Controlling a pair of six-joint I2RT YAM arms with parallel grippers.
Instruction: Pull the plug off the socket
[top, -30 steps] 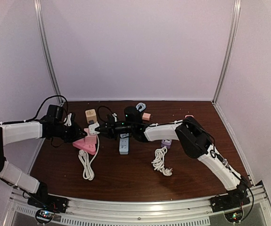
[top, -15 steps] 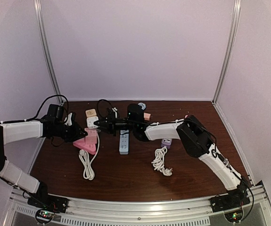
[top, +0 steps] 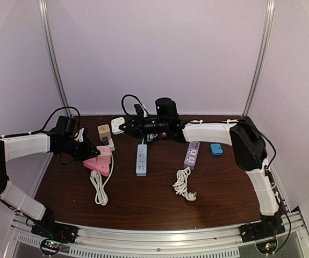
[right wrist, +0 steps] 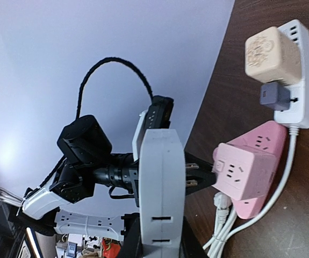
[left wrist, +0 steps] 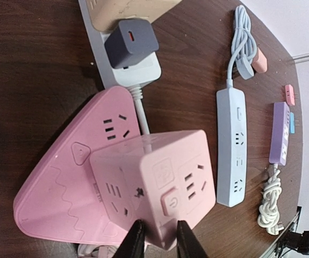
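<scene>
Item: white plug [right wrist: 162, 183], grasped in the clenched right claw [top: 126, 127] and held in the air over the back of the counter [top: 143, 207], well apart from the pink cube socket [left wrist: 159, 177]. Its two metal prongs [right wrist: 193, 174] are shown bare, entered in no outlet. The plug is seen edge-on in the right wrist view, so its face cannot be read. The grip itself is cut off by the bottom edge there, and in the top view it is too small and dark to be resolved. The pink cube socket is clamped between the fingertips [left wrist: 135, 242] of the left claw [left wrist: 157, 239], of which only the tips are shown. The cube's underside is hidden. The cube is overlapped with a pink triangular strip [left wrist: 57, 183]; whether it rests on that strip cannot be told. Behind these lies a short white strip [left wrist: 138, 72], on which a grey adapter [left wrist: 130, 42] and a beige cube [left wrist: 127, 8] are seated, the latter cut off by the frame's top edge. Also listed on the counter are a long white strip [left wrist: 231, 145], a purple strip [left wrist: 280, 131], a coiled white cord [left wrist: 270, 201] and a small blue object [top: 216, 149], too small to be identified.
</scene>
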